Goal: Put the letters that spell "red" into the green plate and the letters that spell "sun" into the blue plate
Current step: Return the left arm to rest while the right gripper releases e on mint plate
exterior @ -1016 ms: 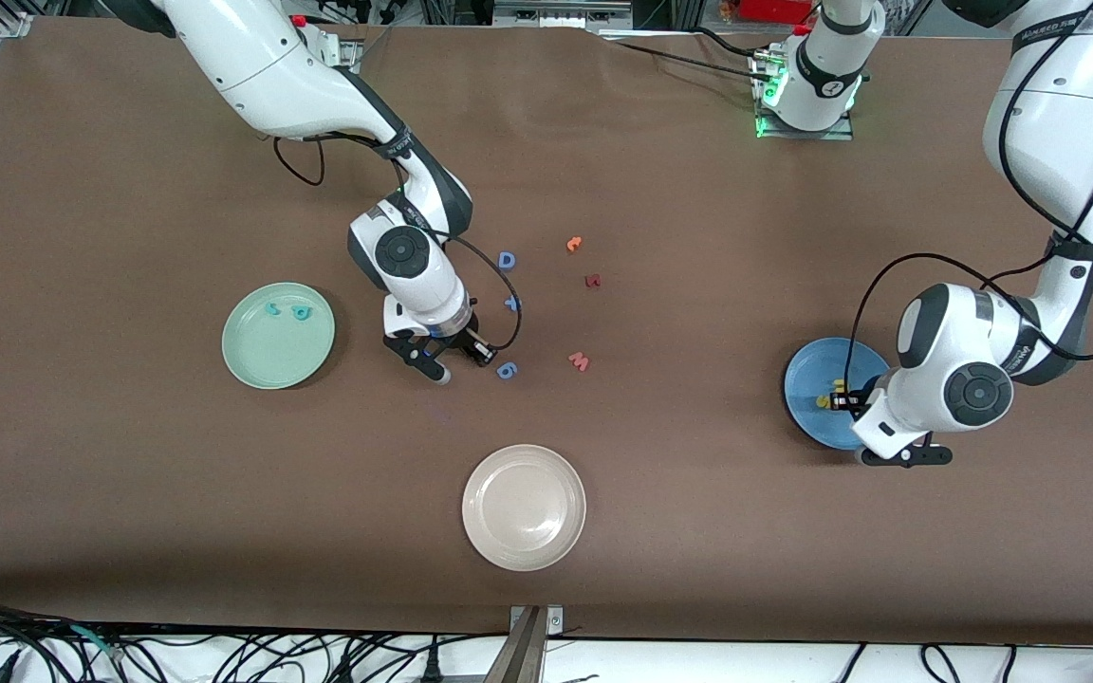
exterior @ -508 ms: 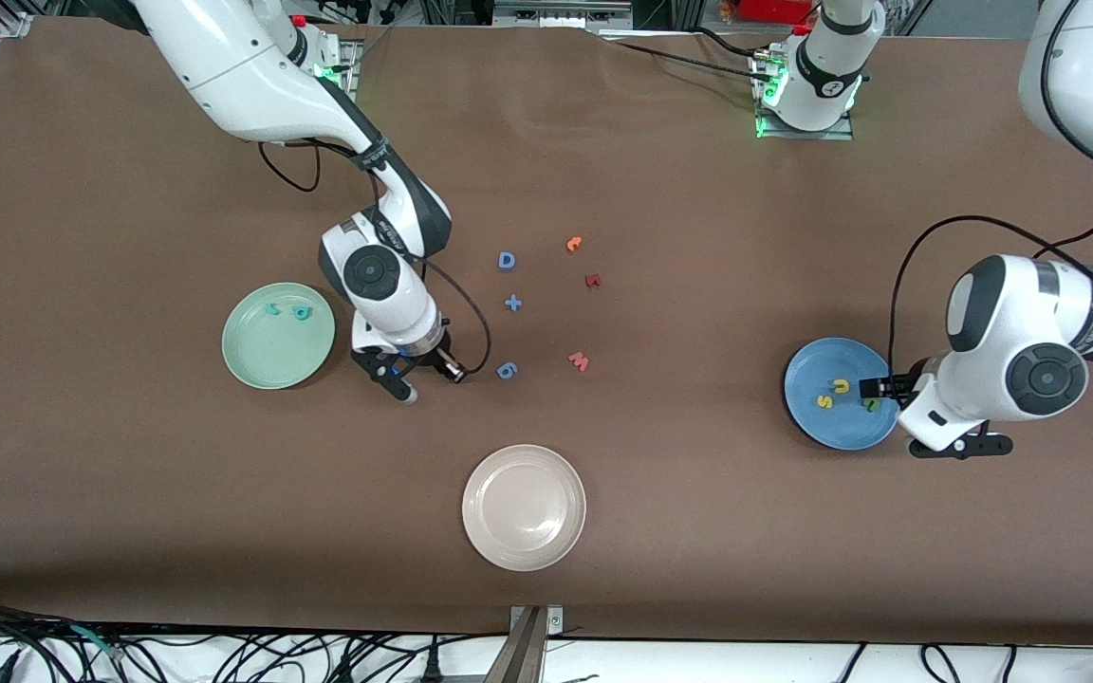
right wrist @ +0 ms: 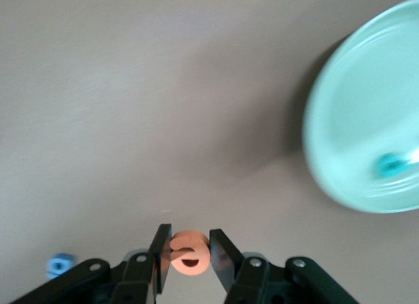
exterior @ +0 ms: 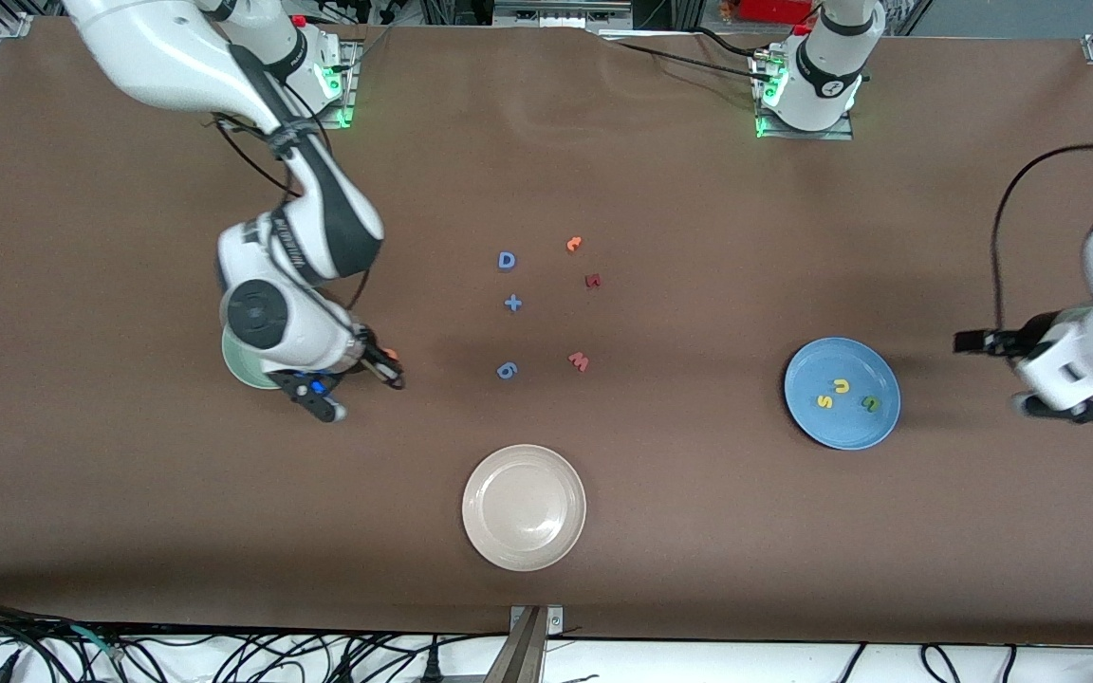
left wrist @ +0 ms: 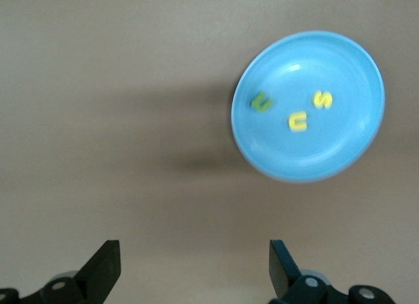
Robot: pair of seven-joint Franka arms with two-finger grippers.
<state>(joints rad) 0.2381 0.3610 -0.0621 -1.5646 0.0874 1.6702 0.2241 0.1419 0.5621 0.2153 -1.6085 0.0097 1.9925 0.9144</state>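
Observation:
My right gripper (exterior: 389, 365) (right wrist: 190, 242) is shut on the orange "e" (exterior: 393, 356) (right wrist: 190, 255), in the air beside the green plate (exterior: 238, 365) (right wrist: 366, 120). The right arm's wrist hides most of that plate in the front view. The right wrist view shows one teal letter (right wrist: 391, 164) in it. The blue plate (exterior: 826, 365) (left wrist: 308, 147) holds the yellow "s" (exterior: 824, 401) (left wrist: 323, 99), the yellow "u" (exterior: 842, 386) (left wrist: 298, 121) and the green "n" (exterior: 872, 404) (left wrist: 261, 102). My left gripper (exterior: 969, 341) (left wrist: 194, 251) is open and empty over bare table, off the blue plate toward the left arm's end.
A beige-white plate (exterior: 524, 507) sits nearest the front camera. Loose letters lie mid-table: a blue D (exterior: 507, 260), a blue plus (exterior: 512, 304), a blue 6 (exterior: 506, 370), a reddish w (exterior: 579, 360), a dark red r (exterior: 592, 281) and an orange piece (exterior: 574, 244).
My left gripper opened, left the green "n" in the blue plate and drew away toward its end of the table. My right gripper carried the orange "e" from beside the blue 6 toward the green plate.

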